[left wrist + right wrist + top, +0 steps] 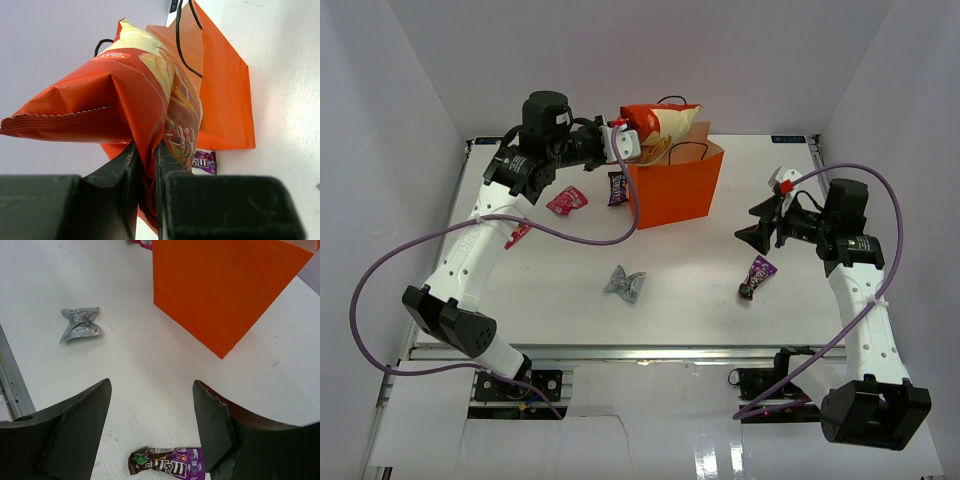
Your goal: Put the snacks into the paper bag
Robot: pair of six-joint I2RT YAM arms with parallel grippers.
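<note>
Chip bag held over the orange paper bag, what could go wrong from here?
The chip bag is pinched by a narrow fold between the left gripper's fingers, so it may slip early. It lies sideways across the paper bag's mouth and could snag the rim or a black handle. The bag stands free, so a downward push might tip it.

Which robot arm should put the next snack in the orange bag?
Left. The left gripper is shut on the chip bag, held just above the paper bag. The right gripper is open and empty, above a purple candy packet.
</note>
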